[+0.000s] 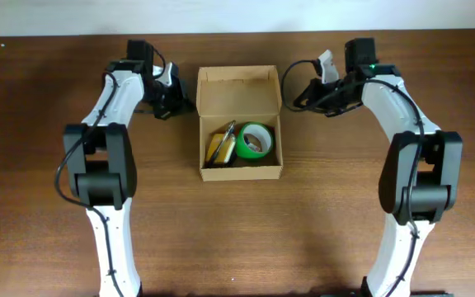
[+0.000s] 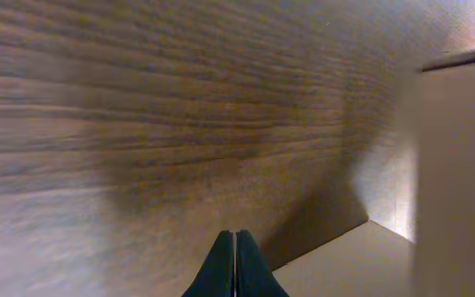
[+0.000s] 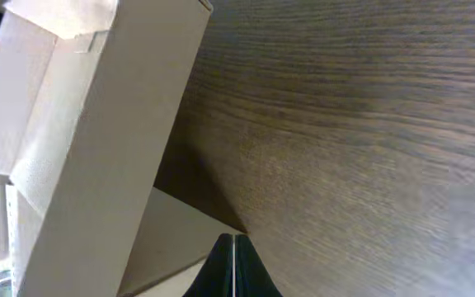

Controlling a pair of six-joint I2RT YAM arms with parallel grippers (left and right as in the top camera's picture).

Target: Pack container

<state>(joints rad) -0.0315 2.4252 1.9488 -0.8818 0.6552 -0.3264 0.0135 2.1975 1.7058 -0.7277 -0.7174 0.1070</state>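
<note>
Container sits mid-table, between the two arms. It is a plain tan cardboard box, open, with its flap lid standing up off the far long edge. Its long axis runs side to side, from one arm across to the other, and the hinge line follows that axis. Inside, toward the near wall: a green tape roll on the right and a yellow-and-dark item on the left, kind not clear. The far half of the floor looks partly covered too. Left gripper hangs just beside the box's far left corner, level with the raised lid. Its wrist view shows the fingers pressed tight together, nothing between them, with the tan wall off to their right and a lower cardboard face close by the tips. Right gripper mirrors this at the far right corner, tips likewise pinched together and empty. There the box side rises to the left of the tips. Neither arm reads clearly nearer and no contact is visible. Judgement: contents look loaded and the lid remains to fold down. The lid lies inward from both sets of fingers, so each tip would have to come in toward the centre and push toward the near wall.
</note>
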